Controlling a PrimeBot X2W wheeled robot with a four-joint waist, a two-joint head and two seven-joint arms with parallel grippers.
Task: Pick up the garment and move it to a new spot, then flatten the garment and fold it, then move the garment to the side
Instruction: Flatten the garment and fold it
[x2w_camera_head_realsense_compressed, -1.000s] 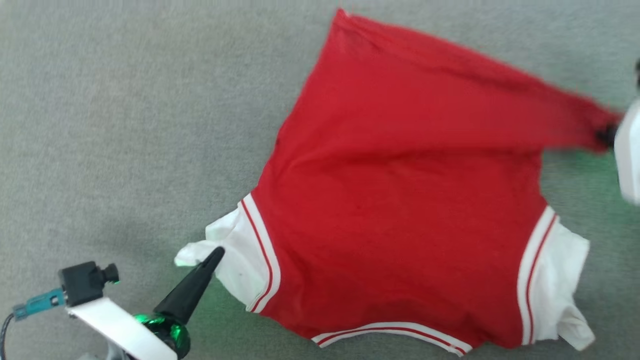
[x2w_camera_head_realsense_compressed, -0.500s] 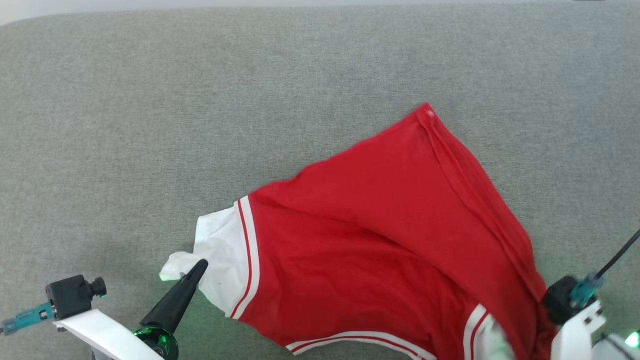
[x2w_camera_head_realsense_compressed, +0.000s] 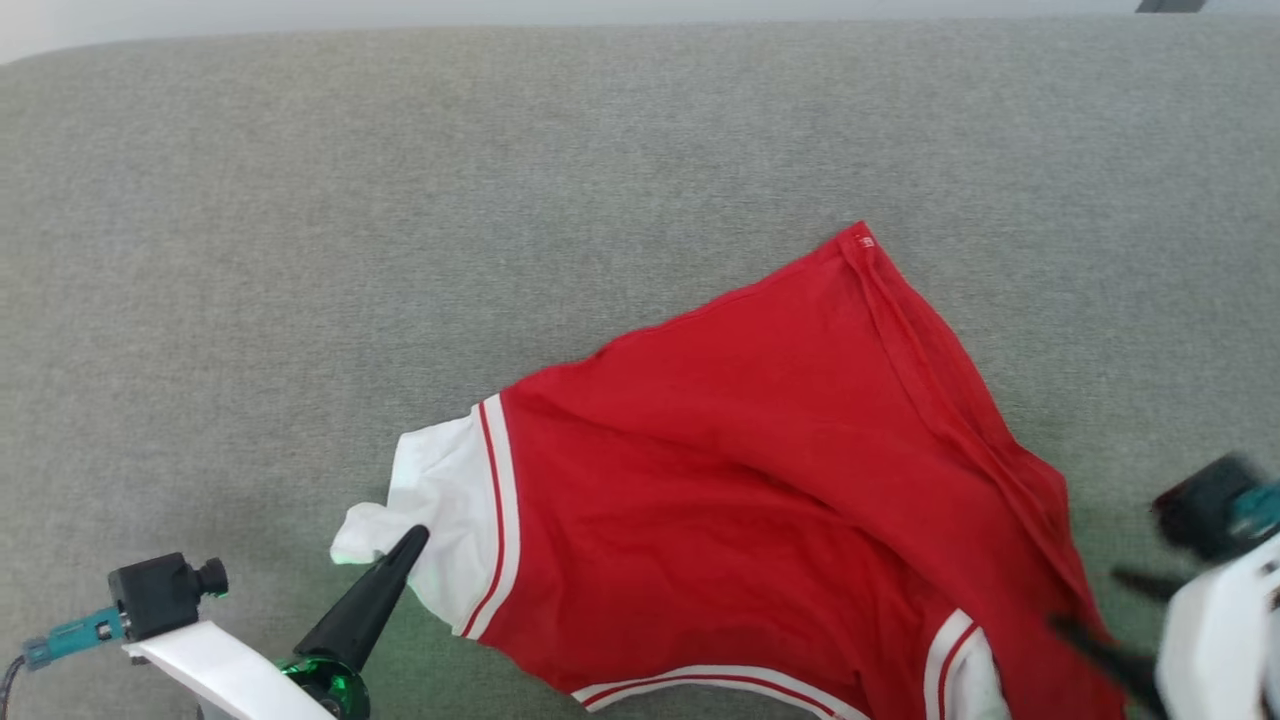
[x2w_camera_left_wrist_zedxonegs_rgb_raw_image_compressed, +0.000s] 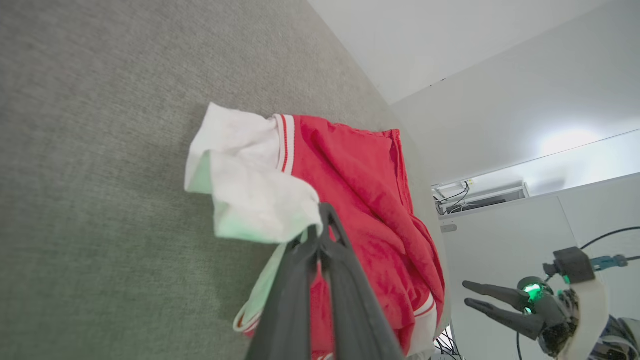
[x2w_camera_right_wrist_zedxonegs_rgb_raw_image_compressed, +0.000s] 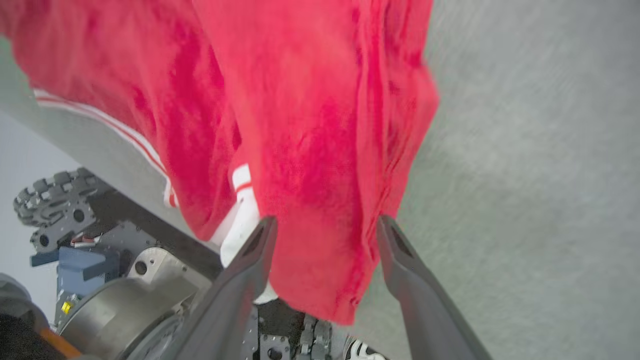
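The garment (x2w_camera_head_realsense_compressed: 760, 500) lies on the grey surface (x2w_camera_head_realsense_compressed: 400, 200), a red shirt with white sleeves and striped trim, its right side folded over in loose ridges. My left gripper (x2w_camera_head_realsense_compressed: 408, 542) is at the lower left, shut on the white sleeve (x2w_camera_left_wrist_zedxonegs_rgb_raw_image_compressed: 250, 200); the left wrist view shows the fingers (x2w_camera_left_wrist_zedxonegs_rgb_raw_image_compressed: 320, 230) pinching it. My right gripper (x2w_camera_head_realsense_compressed: 1090, 600) is blurred at the lower right with its jaws apart. In the right wrist view the right gripper (x2w_camera_right_wrist_zedxonegs_rgb_raw_image_compressed: 326, 222) stands open around a hanging red edge of the garment (x2w_camera_right_wrist_zedxonegs_rgb_raw_image_compressed: 300, 100). The right gripper (x2w_camera_left_wrist_zedxonegs_rgb_raw_image_compressed: 466, 294) also appears spread in the left wrist view.
The grey surface's near edge runs close under the shirt's lower right, and the robot's base and wheel (x2w_camera_right_wrist_zedxonegs_rgb_raw_image_compressed: 55, 200) sit below it. A pale wall (x2w_camera_left_wrist_zedxonegs_rgb_raw_image_compressed: 500, 75) stands beyond the far edge. Bare grey cloth stretches to the left and behind the shirt.
The right gripper carried the red hem corner from the far right down toward the near right, then opened its jaws. The head view shifted. The left gripper kept its hold on the sleeve.
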